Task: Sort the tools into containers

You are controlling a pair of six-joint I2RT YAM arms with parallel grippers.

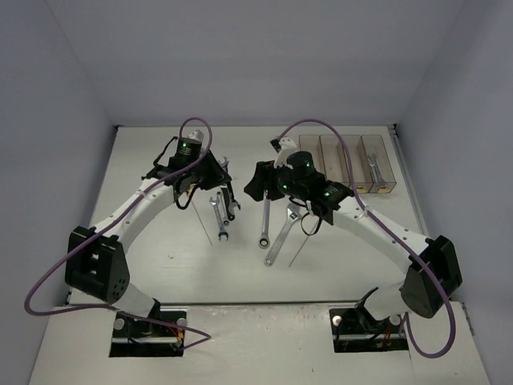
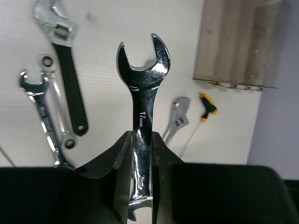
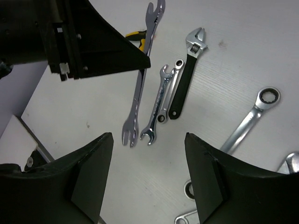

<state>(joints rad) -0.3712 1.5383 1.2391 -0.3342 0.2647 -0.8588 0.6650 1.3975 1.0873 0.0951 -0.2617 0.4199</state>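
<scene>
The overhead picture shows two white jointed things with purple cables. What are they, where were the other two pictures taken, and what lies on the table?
They are robot arms: the left arm and the right arm, bolted to a table. A fixed camera above took the overhead picture; the other two come from a camera on each wrist, looking past its own two fingers. The left gripper is clamped on a silver wrench. The right gripper is open and empty. On the table lie more wrenches, a black-handled spanner and a T-handle driver. Clear bins stand far right.
</scene>
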